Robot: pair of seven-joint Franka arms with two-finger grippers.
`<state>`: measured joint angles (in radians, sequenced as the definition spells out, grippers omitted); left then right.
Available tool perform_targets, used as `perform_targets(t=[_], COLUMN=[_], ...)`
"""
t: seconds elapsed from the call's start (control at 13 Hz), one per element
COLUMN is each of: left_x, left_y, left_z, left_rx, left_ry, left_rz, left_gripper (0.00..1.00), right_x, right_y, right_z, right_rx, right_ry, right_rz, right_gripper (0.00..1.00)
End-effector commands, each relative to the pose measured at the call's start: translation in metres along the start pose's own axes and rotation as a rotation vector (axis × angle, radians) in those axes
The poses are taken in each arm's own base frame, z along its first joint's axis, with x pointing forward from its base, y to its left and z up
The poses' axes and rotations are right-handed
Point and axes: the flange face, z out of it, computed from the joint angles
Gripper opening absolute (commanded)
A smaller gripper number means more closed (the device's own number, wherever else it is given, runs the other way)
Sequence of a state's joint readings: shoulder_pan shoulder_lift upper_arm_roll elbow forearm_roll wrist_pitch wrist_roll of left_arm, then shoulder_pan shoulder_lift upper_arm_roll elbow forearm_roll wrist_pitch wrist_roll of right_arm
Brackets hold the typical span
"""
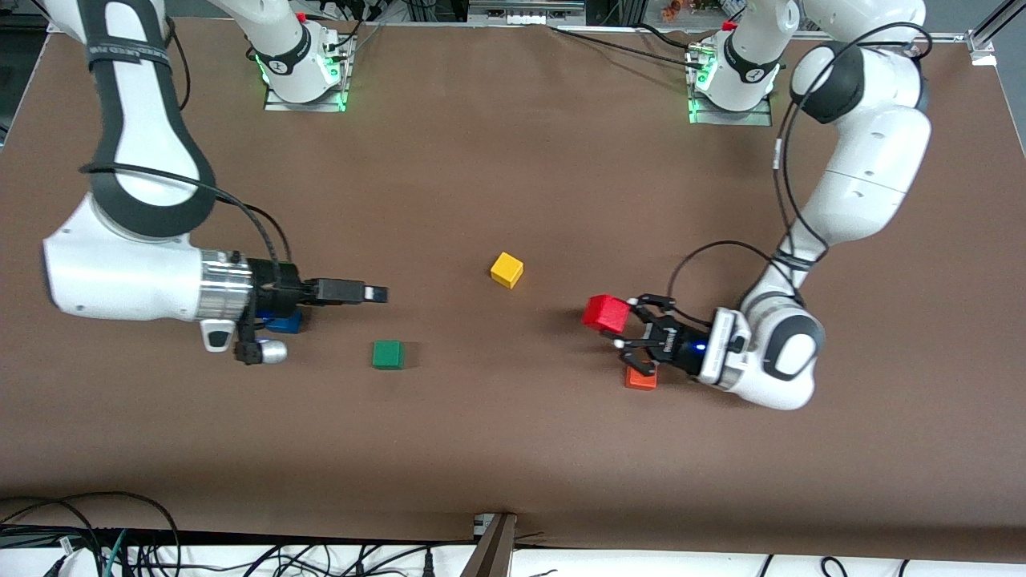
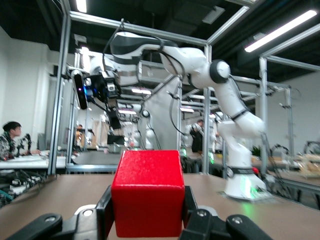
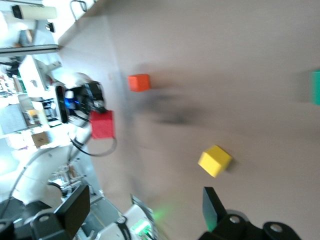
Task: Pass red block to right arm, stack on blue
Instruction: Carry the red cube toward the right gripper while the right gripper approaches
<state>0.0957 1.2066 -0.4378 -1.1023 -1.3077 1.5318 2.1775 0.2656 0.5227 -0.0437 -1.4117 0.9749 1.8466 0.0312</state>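
- Left gripper (image 1: pixel 626 324), seen from the front camera, holds the red block (image 1: pixel 606 313) tight between its fingers, up in the air above the brown surface (image 1: pixel 513 449). An orange block (image 1: pixel 640 377) lies on the surface under this gripper.
- Right gripper (image 1: pixel 377 294) points toward the middle of the surface, well apart from the red block. I cannot tell from this view if it is open or closed. The blue block (image 1: pixel 286 323) lies under that arm's wrist, partly hidden. A green block (image 1: pixel 388 354) lies near it, and a yellow block (image 1: pixel 506 269) lies between the two grippers.
- Left wrist view: the red block (image 2: pixel 148 192) sits squeezed between two black fingers (image 2: pixel 191 210). The right arm (image 2: pixel 200 70) stands farther off.
- Right wrist view: the right gripper's two fingers (image 3: pixel 212 205) stand wide apart with nothing between them. The red block (image 3: pixel 102 124) shows in the left gripper (image 3: pixel 97 116) far off, with the orange block (image 3: pixel 139 82) and yellow block (image 3: pixel 215 160) on the surface.
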Motion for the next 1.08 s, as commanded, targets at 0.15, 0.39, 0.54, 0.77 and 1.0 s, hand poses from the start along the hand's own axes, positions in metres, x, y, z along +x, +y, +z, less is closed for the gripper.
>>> perform_targets(t=[0.15, 0.39, 0.54, 0.77, 1.0], left_x=[0.007, 0.002, 0.0, 0.005, 0.006], left_y=[-0.02, -0.018, -0.018, -0.02, -0.02], left_z=[0.098, 0.147, 0.157, 0.161, 0.159], left_rx=[0.127, 0.139, 0.162, 0.176, 0.178], left_ry=[0.054, 0.122, 0.141, 0.125, 0.126], left_rz=[-0.017, -0.048, -0.062, -0.057, -0.056], left_gripper=[0.0, 0.0, 0.0, 0.0, 0.0], right_x=[-0.009, -0.022, -0.033, -0.05, -0.049], right_y=[-0.01, -0.013, -0.015, -0.022, -0.031], right_z=[0.056, 0.082, 0.077, 0.071, 0.083], right_rx=[0.044, 0.025, 0.026, 0.031, 0.031], right_ry=[0.051, 0.073, 0.07, 0.064, 0.122], right_rz=[0.036, 0.048, 0.079, 0.089, 0.118], right_gripper=[1.0, 1.0, 1.0, 1.0, 1.0])
